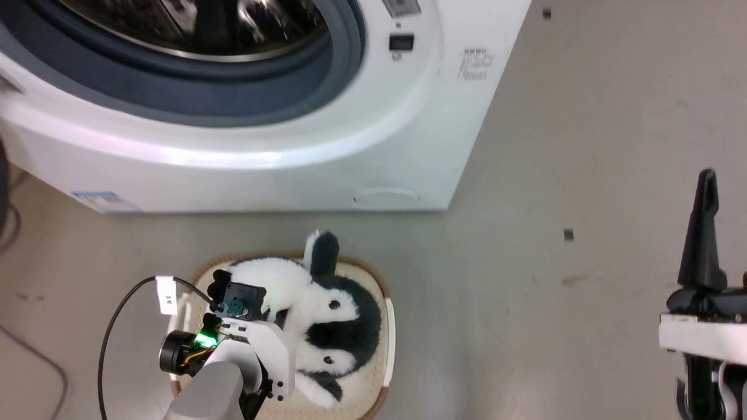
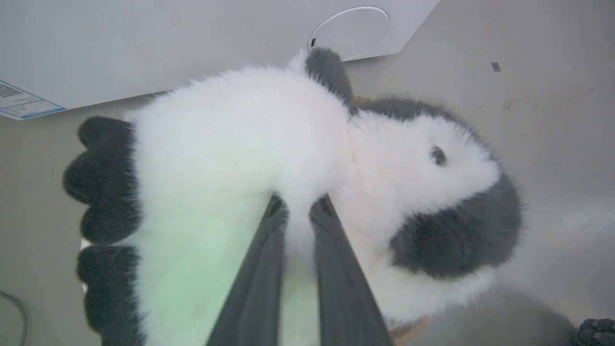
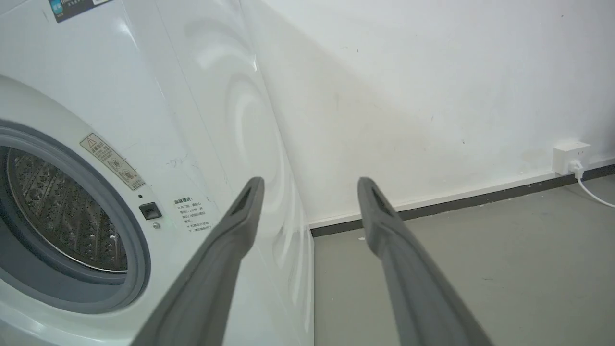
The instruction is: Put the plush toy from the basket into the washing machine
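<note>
Black-and-white plush toy hangs above the basket before the washing machine; our left jaws are clamped on its white fur. Our right jaws stand apart, the machine's opening to their left.

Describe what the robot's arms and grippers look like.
Each gripper has two long, tapered dark grey fingers with slotted tips. The left gripper joins a white wrist bracket on a pale grey forearm, with a black module, a green light and a looping black cable bearing a white tag. The right gripper has a white bracket too.
</note>
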Controlling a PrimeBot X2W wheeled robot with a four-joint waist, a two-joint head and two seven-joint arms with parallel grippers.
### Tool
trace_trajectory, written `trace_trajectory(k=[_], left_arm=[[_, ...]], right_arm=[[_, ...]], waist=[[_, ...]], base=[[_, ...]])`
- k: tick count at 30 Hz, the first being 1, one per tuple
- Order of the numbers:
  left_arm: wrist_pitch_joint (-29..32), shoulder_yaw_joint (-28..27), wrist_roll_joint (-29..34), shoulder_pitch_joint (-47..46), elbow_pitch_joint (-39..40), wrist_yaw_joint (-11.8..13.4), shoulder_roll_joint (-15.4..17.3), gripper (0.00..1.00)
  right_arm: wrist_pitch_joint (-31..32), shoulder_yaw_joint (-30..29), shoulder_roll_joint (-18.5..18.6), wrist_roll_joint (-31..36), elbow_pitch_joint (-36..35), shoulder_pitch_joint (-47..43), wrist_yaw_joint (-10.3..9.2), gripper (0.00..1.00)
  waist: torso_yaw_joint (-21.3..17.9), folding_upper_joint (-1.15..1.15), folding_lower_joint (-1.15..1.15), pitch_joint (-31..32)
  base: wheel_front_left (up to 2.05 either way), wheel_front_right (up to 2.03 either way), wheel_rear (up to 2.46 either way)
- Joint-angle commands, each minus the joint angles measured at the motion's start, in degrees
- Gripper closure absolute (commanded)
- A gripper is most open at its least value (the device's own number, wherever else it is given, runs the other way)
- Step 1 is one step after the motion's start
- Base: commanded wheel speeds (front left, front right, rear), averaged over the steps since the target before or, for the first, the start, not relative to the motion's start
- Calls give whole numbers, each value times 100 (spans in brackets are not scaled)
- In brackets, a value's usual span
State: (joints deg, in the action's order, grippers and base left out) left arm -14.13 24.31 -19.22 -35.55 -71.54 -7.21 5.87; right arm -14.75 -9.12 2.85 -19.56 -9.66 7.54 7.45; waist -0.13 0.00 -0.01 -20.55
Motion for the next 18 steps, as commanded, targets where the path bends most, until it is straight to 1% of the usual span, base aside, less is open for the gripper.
trace_trajectory(k=[1,4,10,14,18], left_arm=[[-59,6,3,65,122,16,28,100],[-81,-13,39,212,498,133,88,100],[-85,-160,173,655,1667,462,282,100],[-85,-320,245,874,2388,681,405,100],[-86,-546,258,961,3021,864,486,100]], right_arm=[[-25,3,3,26,22,-115,3,0],[-25,11,3,37,51,-299,3,0],[-25,16,3,45,92,-623,3,0],[-25,59,3,48,89,-735,3,0],[-25,82,3,37,49,-759,3,0]], waist=[[118,0,1,456],[169,0,1,754],[257,0,1,1225],[266,0,1,1394],[237,0,1,1401]], base=[[0,0,0],[0,0,0],[0,0,0],[0,0,0],[0,0,0]])
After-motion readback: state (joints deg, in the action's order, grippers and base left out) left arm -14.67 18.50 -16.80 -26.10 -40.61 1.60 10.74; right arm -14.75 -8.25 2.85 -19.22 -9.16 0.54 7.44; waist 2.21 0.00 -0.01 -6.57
